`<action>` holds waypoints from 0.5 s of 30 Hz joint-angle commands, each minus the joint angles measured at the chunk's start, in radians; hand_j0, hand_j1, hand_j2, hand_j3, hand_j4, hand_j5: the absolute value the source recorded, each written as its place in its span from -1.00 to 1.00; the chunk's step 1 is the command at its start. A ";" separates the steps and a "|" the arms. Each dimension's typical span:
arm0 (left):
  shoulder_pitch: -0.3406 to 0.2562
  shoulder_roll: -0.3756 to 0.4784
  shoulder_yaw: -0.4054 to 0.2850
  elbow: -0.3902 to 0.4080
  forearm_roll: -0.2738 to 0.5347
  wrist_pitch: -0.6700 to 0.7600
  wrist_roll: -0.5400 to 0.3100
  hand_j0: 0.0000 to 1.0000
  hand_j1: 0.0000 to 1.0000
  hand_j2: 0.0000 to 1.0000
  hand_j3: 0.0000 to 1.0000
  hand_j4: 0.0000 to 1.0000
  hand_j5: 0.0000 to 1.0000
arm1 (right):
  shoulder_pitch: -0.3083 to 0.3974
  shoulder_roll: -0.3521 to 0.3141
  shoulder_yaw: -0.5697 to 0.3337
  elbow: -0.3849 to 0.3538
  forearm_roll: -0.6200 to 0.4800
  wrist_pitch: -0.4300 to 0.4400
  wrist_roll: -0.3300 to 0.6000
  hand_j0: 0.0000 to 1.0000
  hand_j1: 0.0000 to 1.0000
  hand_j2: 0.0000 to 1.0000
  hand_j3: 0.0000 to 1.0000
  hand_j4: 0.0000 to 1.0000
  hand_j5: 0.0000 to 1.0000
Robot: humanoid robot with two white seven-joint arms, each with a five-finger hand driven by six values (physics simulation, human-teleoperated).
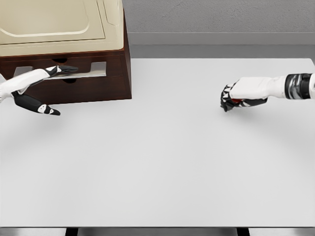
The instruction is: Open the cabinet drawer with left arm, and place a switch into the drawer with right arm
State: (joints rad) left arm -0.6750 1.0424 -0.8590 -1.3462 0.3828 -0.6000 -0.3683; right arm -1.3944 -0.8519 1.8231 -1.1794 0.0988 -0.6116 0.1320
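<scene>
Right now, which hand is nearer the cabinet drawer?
Left. The left hand is at the cabinet drawer front; the right hand is far across the table.

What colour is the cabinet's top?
Cream, above dark brown wooden sides; the cabinet shows best in the head view.

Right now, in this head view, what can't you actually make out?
- What the right hand holds: its curled fingers cover all but a sliver of red, so I cannot tell whether it is the switch.
- The cabinet: cut off by the top and left edges.
- The drawer: it is shut, its inside unseen.
- The left hand: contact with the drawer handle cannot be told; its arm leaves at the left edge.
</scene>
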 commanded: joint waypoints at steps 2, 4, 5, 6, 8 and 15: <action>0.000 0.007 -0.002 -0.010 0.004 0.002 -0.014 1.00 1.00 1.00 1.00 1.00 1.00 | 0.000 -0.001 -0.039 -0.031 -0.005 0.001 0.005 -0.05 -0.05 -0.05 -0.05 -0.05 -0.05; 0.000 0.010 -0.002 -0.008 0.004 0.003 -0.017 1.00 1.00 1.00 1.00 1.00 1.00 | -0.005 -0.002 -0.047 -0.068 -0.005 0.001 0.005 -0.05 -0.05 -0.05 -0.05 -0.05 -0.05; 0.000 0.016 -0.002 -0.008 0.004 0.003 -0.023 1.00 1.00 1.00 1.00 1.00 1.00 | -0.006 -0.006 -0.054 -0.086 -0.005 0.001 0.005 -0.05 -0.05 -0.05 -0.05 -0.05 -0.05; 0.002 0.016 -0.003 -0.008 0.004 0.005 -0.024 1.00 1.00 1.00 1.00 1.00 1.00 | -0.006 -0.007 -0.067 -0.103 -0.005 0.001 0.008 -0.05 -0.05 -0.05 -0.05 -0.05 -0.05; 0.002 0.025 -0.005 -0.008 0.004 0.006 -0.026 1.00 1.00 1.00 1.00 1.00 1.00 | -0.006 -0.007 -0.082 -0.128 -0.005 0.001 0.018 -0.05 -0.05 -0.05 -0.05 -0.05 -0.05; 0.005 0.064 -0.005 -0.040 0.007 0.006 -0.041 1.00 1.00 1.00 1.00 1.00 1.00 | -0.026 -0.013 -0.120 -0.223 -0.005 0.001 0.023 -0.05 -0.05 -0.05 -0.05 -0.05 -0.05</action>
State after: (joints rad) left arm -0.6704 1.0900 -0.8657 -1.3809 0.3952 -0.5994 -0.4000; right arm -1.4220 -0.8640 1.7119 -1.3756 0.1011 -0.6120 0.1535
